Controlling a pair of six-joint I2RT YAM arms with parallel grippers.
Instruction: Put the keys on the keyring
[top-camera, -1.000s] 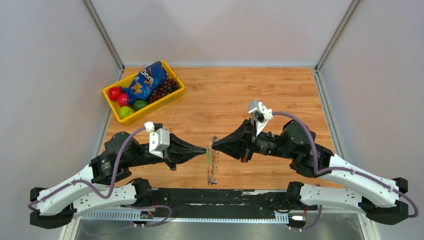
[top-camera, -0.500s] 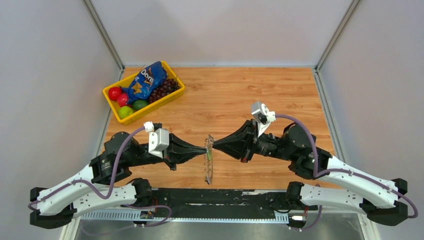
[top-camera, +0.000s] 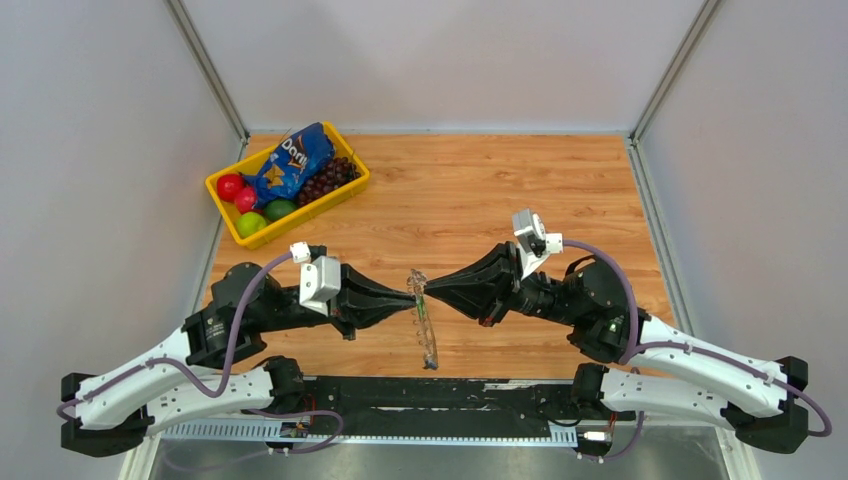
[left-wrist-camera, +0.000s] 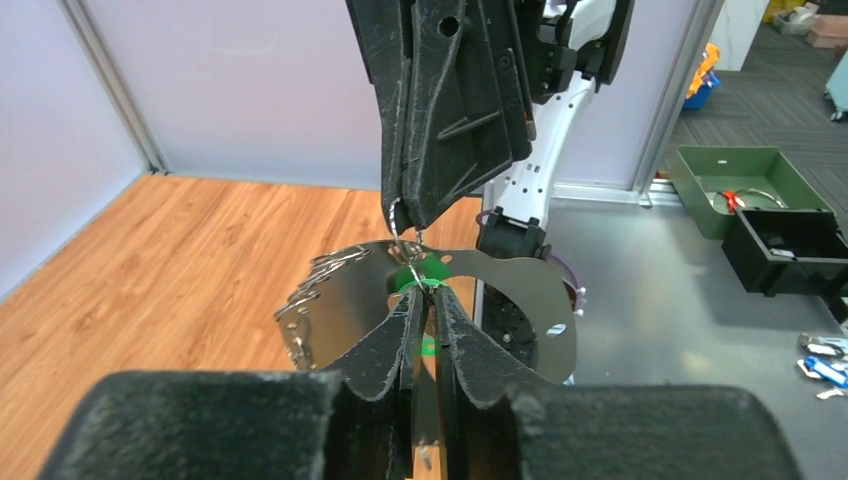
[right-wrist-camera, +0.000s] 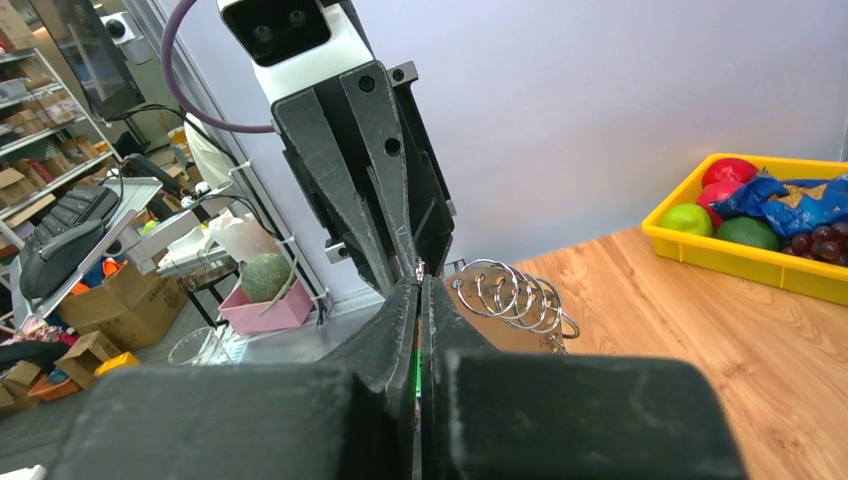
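Note:
My left gripper (top-camera: 411, 295) and right gripper (top-camera: 425, 291) meet tip to tip above the table's near middle, the right shut, the left starting to open. The keyring (top-camera: 427, 335), a thin silvery piece with a fringe of small rings, hangs down from where the tips meet. In the left wrist view my left fingers (left-wrist-camera: 400, 325) pinch its rim (left-wrist-camera: 510, 300), and the right gripper (left-wrist-camera: 408, 222) above grips a small wire loop. The keys' green tag (top-camera: 419, 309) hangs just below the tips and shows between the right fingers (right-wrist-camera: 417, 362). The fringe (right-wrist-camera: 515, 295) shows beside them. The dark keys themselves are hidden.
A yellow bin (top-camera: 350, 190) with fruit, grapes and a chip bag (top-camera: 292, 160) stands at the back left of the wooden table (top-camera: 560, 190). Grey walls close in the left, right and back sides.
The right arm's wrist has turned. The hanging keyring has swung, its lower end now further right. The grippers stay tip to tip, the right still shut, the left starting to open.

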